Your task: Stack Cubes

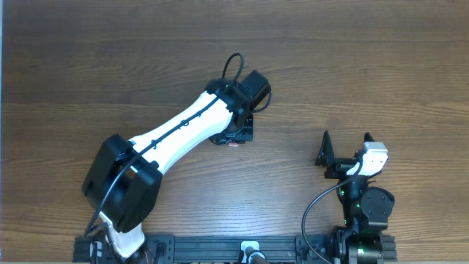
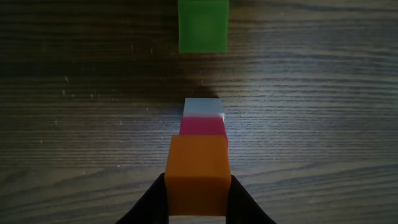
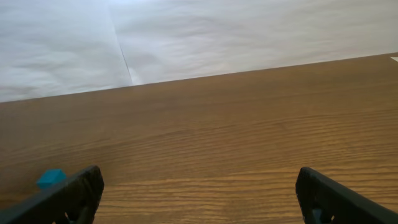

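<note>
1. The brown wood-grain worktop (image 1: 381, 59) carries everything.
2. The white-and-black left arm (image 1: 176, 132) reaches from the edge where both arms are mounted to about the middle of the worktop. Its left gripper (image 2: 198, 186) has its fingers clamped on two opposite sides of a plain orange cube (image 2: 198, 165).
3. The right gripper (image 1: 344, 150) sits near the right end of that mounting edge. Its fingers are wide apart and hold nothing, well away from the cubes.
4. The orange cube looks rigid, light and smooth-faced. The hold on its flat sides suits it and leaves the underside free, though a slack squeeze might let it slip.
5. Just past it are a pink cube (image 2: 203, 126) and a white cube (image 2: 203, 107), touching each other. I cannot tell whether they are stacked or side by side. Being so light, they would probably shift at a nudge.
6. A green cube (image 2: 203, 25) lies farther off, apart from them and out of the way.
7. A small blue block (image 3: 51, 178) rests well away from the right gripper.
</note>
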Tool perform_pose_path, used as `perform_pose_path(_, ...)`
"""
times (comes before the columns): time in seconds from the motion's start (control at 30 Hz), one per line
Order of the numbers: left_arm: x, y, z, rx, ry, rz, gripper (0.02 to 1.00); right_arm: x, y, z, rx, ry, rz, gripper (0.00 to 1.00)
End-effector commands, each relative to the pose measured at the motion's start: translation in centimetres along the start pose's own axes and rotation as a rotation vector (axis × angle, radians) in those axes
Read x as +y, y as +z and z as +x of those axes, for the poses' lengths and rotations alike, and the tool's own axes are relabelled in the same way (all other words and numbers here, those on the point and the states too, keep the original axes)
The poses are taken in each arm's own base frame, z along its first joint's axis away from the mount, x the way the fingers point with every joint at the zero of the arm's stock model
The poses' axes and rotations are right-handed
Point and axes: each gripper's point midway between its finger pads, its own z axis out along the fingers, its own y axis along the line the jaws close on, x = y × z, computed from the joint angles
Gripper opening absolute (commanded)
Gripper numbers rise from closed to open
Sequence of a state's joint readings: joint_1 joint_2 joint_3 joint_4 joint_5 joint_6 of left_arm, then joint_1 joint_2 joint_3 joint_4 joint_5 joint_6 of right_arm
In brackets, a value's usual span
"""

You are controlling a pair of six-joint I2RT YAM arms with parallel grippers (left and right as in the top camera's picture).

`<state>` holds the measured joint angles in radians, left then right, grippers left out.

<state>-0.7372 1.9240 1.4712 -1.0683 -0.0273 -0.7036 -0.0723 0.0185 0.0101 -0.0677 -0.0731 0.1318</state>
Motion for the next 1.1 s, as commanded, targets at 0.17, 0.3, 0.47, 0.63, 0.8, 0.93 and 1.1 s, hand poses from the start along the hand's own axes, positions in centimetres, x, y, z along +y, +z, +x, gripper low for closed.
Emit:
perform_pose_path(0.17, 0.0, 0.5, -0.6, -0.003, -0.022, -0.008, 0.047, 0.1, 0.0, 0.2, 0.003, 0.005, -0.005, 0.993)
perform_pose_path(0.3, 0.0, 0.5, -0.6, -0.003, -0.022, -0.008, 0.167, 0.1, 0.0, 0.2, 0.003, 0.005, -0.005, 0.991)
perform_pose_path(0.47, 0.0, 0.5, -0.6, -0.002, -0.022, -0.008, 0.29, 0.1, 0.0, 0.2, 0.002, 0.005, -0.006, 0.993)
perform_pose_path(0.63, 0.0, 0.5, -0.6, -0.002, -0.022, -0.009, 0.478, 0.1, 0.0, 0.2, 0.003, 0.005, -0.005, 0.991)
perform_pose_path(0.8, 0.0, 0.5, -0.6, -0.003, -0.022, -0.01, 0.568, 0.1, 0.0, 0.2, 0.003, 0.005, -0.005, 0.993)
perform_pose_path(0.93, 0.4, 0.4, -1.0, -0.013, -0.031, -0.016, 0.645, 0.1, 0.0, 0.2, 0.003, 0.005, -0.006, 0.991)
perform_pose_path(1.1, 0.5, -0.7, -1.7, -0.043, -0.038, 0.007, 0.998, 0.1, 0.0, 0.2, 0.003, 0.005, -0.005, 0.993)
